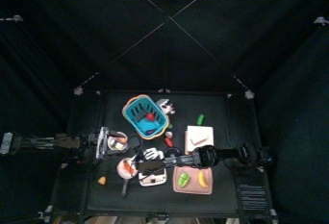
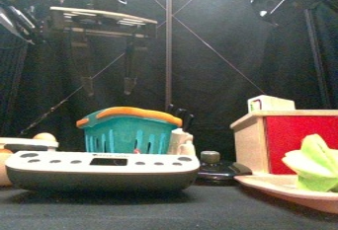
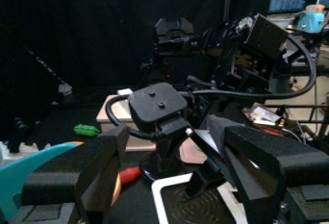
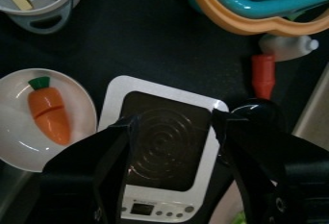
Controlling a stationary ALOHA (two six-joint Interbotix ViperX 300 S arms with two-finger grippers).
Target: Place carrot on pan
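right gripper (image 4: 178,122) hangs above the white scale (image 4: 161,194), pointing down at it. nothing sits between its jaws.

risk from here, as i judge it: the carrot (image 4: 52,111) already lies inside the pan (image 4: 75,143), so the main danger is undoing that. the pan sits just left of the scale, right beside the gripper's path. a jaw spread this far could catch the pan's rim or the scale's edge if the arm swings low, and that would tip the carrot out. the pan looks light and its wall looks shallow, so a small nudge might be enough. going straight up before any sideways move seems safest.

hand detail: jaws are at about full spread, each finger standing off to one side of the scale's round plate. no contact with the scale shows in the wrist view. the front view shows both fingers hanging clear above it.

outward: the carrot lies flat, green tip pointing away from the near edge, and touches only the pan's white floor. a small red piece (image 4: 264,74) lies on the table beyond the scale. the teal basket (image 4: 257,7) is farther back and a metal bowl (image 4: 45,16) stands just behind the pan.

left gripper (image 3: 187,165) hangs high above the table's left side, jaws apart and empty, looking across at the right arm.
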